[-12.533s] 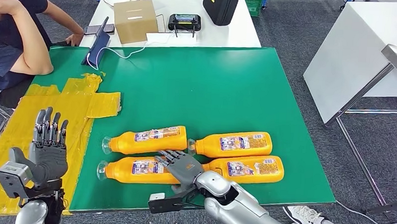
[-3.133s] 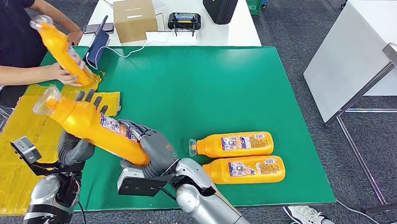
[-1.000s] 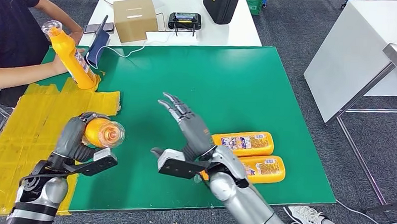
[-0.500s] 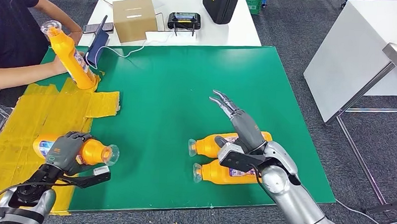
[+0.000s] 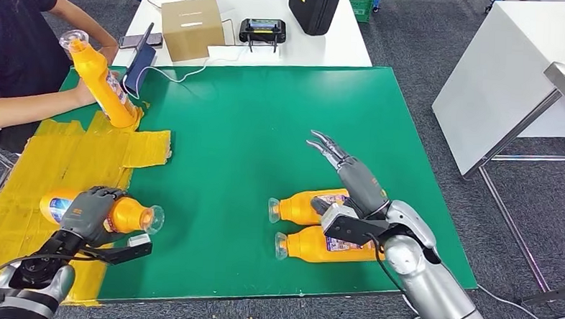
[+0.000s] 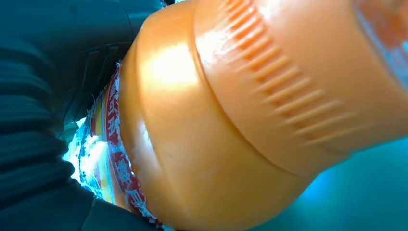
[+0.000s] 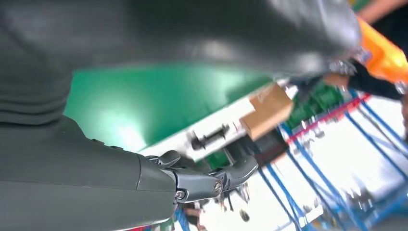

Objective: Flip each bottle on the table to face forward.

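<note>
My left hand grips an orange bottle lying on the yellow tape patch at the table's front left, cap pointing right; up close the bottle shows its ribbed shoulder and red label edge. Two more orange bottles lie side by side at the front right, the far one and the near one, caps pointing left. My right hand hovers above them, fingers spread and empty. A person at the far left holds another orange bottle tilted upright.
The green table has a broad bare middle. Behind it a white table carries a cardboard box, a controller and a black case. A tablet leans at the green table's back left. A white table stands to the right.
My left hand has lowered its bottle onto the yellow tape. My right hand has swung from the table's middle over to the two bottles at the right, staying empty.
</note>
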Controlling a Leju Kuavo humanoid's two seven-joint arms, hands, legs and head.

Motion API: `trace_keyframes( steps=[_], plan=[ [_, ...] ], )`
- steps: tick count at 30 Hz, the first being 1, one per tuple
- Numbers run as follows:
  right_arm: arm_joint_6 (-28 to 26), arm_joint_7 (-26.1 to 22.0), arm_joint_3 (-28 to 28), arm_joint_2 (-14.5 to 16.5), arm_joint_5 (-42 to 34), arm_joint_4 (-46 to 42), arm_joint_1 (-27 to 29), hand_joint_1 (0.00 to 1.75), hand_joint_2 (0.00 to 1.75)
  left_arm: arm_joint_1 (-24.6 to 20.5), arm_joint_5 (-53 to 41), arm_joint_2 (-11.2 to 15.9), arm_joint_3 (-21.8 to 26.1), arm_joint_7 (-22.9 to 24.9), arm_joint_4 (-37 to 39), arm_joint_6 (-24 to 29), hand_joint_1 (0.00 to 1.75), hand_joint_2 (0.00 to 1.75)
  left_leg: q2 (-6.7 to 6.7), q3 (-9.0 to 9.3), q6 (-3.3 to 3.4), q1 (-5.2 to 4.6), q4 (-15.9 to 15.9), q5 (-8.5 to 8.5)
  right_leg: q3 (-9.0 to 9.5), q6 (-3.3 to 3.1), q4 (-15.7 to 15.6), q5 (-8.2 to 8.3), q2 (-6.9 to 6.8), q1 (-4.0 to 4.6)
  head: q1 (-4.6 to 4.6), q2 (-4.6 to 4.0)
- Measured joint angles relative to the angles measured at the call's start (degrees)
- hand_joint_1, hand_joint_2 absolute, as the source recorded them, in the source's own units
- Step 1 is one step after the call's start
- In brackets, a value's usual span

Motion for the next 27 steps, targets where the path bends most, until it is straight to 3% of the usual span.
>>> trace_keyframes(
  steps=[2,10,14,20,27],
  plan=[
    [3.63,0.01,-0.24,-2.56,-2.11,0.02,-0.36,0.0,1.75,-0.93,0.95,1.21,0.01,-1.4,2.61,0.12,0.0,0.0,-0.01,0.07,0.01,-0.01,-0.01,-0.01,0.09,0.0,0.0,0.0,0.0,-0.04,-0.01,0.0],
    [17.32,0.29,0.79,-15.35,-8.72,-0.17,-2.1,0.0,1.75,-3.06,7.73,4.52,0.48,-7.0,10.46,1.21,0.0,0.0,-0.14,0.21,0.03,-0.07,-0.01,-0.02,0.27,0.0,0.0,0.0,-0.1,-0.07,0.0,0.0],
    [17.94,0.74,2.96,-21.15,-10.22,-1.44,-1.79,0.0,1.75,-2.94,13.92,6.05,1.14,-11.02,11.41,0.69,0.0,0.0,-0.13,0.23,0.03,-0.08,-0.01,-0.03,0.28,0.01,-0.01,-0.01,-0.1,-0.06,0.01,0.0],
    [10.81,0.61,4.71,-23.83,-6.55,-3.01,3.01,0.0,1.75,-0.28,21.03,7.11,3.68,-14.69,9.67,-0.75,0.0,0.0,-0.12,0.23,0.01,-0.06,-0.03,-0.06,0.25,0.01,-0.01,-0.03,-0.1,-0.05,-0.02,0.0],
    [9.93,0.38,4.0,-25.45,-3.52,-4.89,9.06,0.0,1.75,4.07,35.77,6.74,8.17,-22.62,3.78,-7.38,0.0,0.0,-0.13,0.21,0.05,-0.06,-0.03,-0.09,0.19,0.0,-0.03,-0.05,-0.1,-0.08,0.01,0.0]
  ],
)
